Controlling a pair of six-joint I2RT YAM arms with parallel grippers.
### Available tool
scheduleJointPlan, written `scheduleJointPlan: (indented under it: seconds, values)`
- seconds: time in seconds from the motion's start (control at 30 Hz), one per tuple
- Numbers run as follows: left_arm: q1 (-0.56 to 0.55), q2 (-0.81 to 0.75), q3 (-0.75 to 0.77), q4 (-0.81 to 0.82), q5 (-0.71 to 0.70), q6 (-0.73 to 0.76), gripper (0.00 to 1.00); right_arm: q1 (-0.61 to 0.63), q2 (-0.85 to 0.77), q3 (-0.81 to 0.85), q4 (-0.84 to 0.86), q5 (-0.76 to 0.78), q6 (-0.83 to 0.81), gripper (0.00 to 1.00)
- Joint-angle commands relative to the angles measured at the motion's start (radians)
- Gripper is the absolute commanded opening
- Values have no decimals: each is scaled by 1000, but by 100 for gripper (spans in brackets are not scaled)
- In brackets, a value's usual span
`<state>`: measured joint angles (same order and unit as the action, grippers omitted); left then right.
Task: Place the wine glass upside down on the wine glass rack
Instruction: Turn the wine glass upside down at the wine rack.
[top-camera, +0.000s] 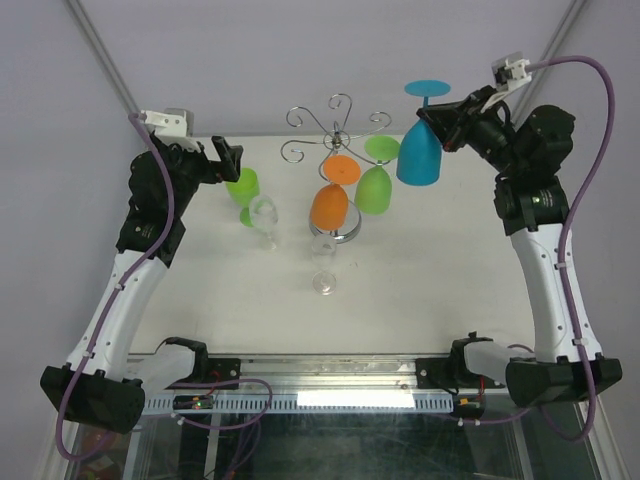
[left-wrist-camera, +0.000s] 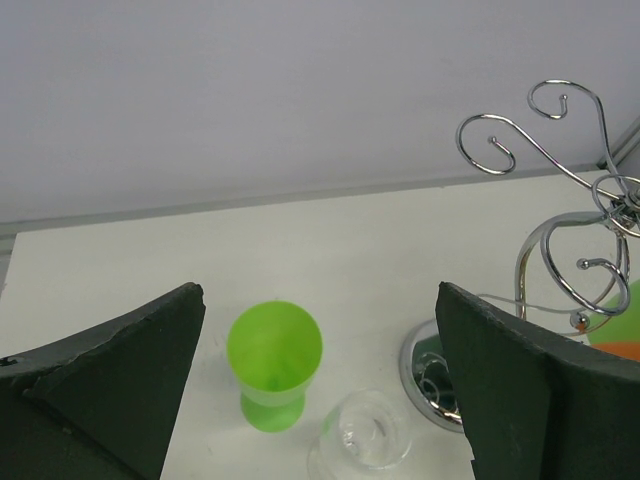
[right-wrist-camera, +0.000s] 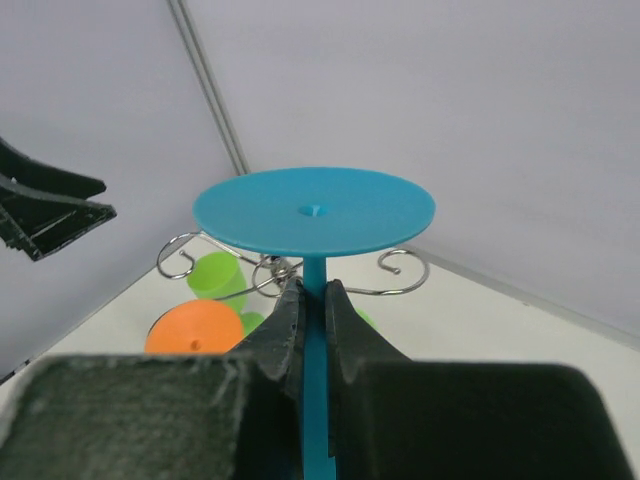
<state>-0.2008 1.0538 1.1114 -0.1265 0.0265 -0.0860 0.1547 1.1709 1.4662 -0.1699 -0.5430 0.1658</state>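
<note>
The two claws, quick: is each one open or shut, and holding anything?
Left gripper: open, holding nothing.
Right gripper: shut on the stem of the blue wine glass, which is upside down.

The wine glass (top-camera: 419, 155) is blue, the rack (top-camera: 348, 234) chrome, the table (top-camera: 430, 270) white.

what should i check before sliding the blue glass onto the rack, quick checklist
1. Right claw shut on the blue glass stem: ok.
2. Glass upside down, foot up: ok.
3. Foot above the rack arms: ok, going by the right wrist view.
4. Free arm facing the glass: ok, the right curl looks bare.
5. Gap between its bowl and the hung green glass: cannot tell, they look close from above.
6. Left claw out of the way: ok, open over the standing green glass, left of the rack.
</note>
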Motion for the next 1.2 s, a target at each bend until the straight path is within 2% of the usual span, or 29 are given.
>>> scheduleJointPlan:
  seconds: [0.0, 0.13, 0.37, 0.53, 0.67, 0.9, 1.17]
  values:
    - [9, -21, -6, 54, -9, 13, 99, -118, 17, 35, 184, -146, 137, 0]
    - [8, -23, -10, 56, -11, 16, 99, -188, 42, 37, 221, -176, 166, 0]
    - [9, -20, -20, 58, -5, 15, 99, -233, 71, 0, 292, -81, 118, 0]
    - [10, -24, -26, 60, -2, 21, 99, -237, 73, -99, 491, 7, 129, 0]
    - [9, -30, -33, 60, -8, 28, 99, -240, 107, -113, 562, 32, 114, 0]
    - [9, -30, -38, 60, 9, 34, 98, -248, 164, -115, 599, 93, 91, 0]
    - [9, -26, -40, 60, 24, 39, 95, -255, 281, -30, 498, -13, 16, 0]
